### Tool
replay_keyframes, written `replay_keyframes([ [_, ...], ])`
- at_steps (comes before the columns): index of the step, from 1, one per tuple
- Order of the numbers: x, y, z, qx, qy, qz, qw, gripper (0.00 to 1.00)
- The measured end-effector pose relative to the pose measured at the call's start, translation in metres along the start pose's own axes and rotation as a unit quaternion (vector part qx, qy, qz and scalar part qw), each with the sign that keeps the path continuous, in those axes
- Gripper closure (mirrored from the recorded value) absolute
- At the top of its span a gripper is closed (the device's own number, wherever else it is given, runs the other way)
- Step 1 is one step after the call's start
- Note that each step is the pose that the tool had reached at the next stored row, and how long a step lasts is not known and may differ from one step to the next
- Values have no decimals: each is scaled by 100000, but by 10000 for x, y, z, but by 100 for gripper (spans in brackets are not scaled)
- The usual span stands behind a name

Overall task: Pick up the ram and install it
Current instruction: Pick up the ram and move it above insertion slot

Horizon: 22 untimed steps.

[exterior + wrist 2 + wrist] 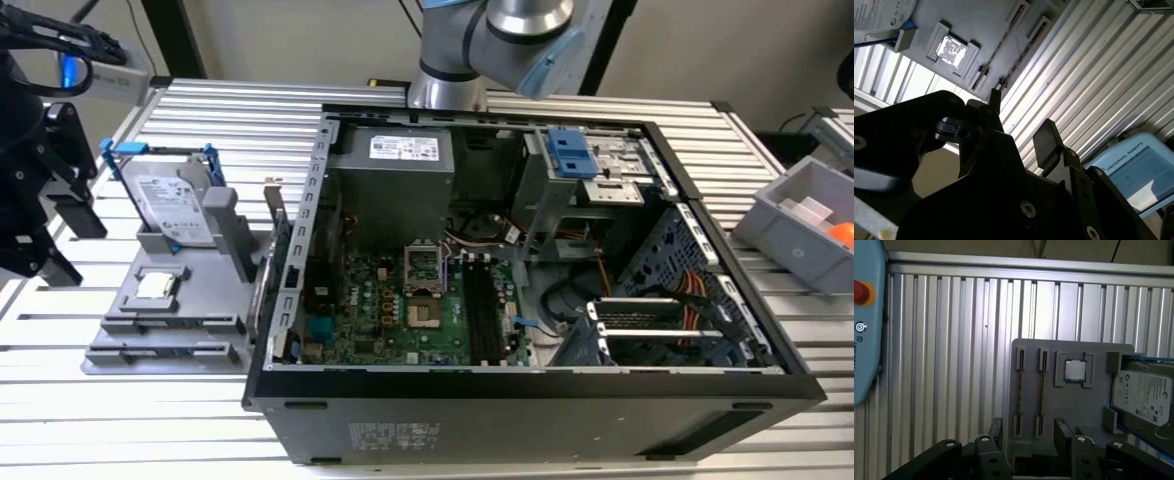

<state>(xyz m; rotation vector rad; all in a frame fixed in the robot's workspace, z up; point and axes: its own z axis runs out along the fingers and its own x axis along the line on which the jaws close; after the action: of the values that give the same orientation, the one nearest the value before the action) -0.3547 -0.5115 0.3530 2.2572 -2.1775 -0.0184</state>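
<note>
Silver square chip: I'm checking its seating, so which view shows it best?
First wrist view: the chip lies face-on, unobstructed. The second wrist view catches the chip under glare; the exterior view shows it distant, aslant.

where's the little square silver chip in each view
exterior view: silver chip in the gray holder, at the exterior view's left, beside the computer case
second wrist view: chip in its square recess
first wrist view: chip between narrow slots and hard drive
shared landmark: the white-labelled hard drive beside it

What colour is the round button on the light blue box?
The button is red on a yellow patch, best seen in the first wrist view.
</note>
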Motion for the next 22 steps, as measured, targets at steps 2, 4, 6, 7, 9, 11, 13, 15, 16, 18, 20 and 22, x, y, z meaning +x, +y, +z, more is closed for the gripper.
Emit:
replay_keyframes([
  [2,0,0,7,-5,6,-1,100000,0],
  [4,0,0,17,2,-1,-1,100000,0],
  [6,0,0,26,-7,5,0,100000,0],
  [7,0,0,31,-7,5,-1,100000,0],
  [9,0,0,41,-2,1,0,100000,0],
  [11,0,0,51,-4,5,1,100000,0],
  [13,0,-1,59,-4,3,0,100000,0],
  [15,0,-1,69,-2,1,1,100000,0],
  [16,0,-1,74,0,0,0,100000,0],
  [18,0,-1,85,1,-1,-2,100000,0],
  [20,0,-1,94,-7,4,2,100000,0],
  [22,0,-1,106,-3,0,0,100000,0],
])
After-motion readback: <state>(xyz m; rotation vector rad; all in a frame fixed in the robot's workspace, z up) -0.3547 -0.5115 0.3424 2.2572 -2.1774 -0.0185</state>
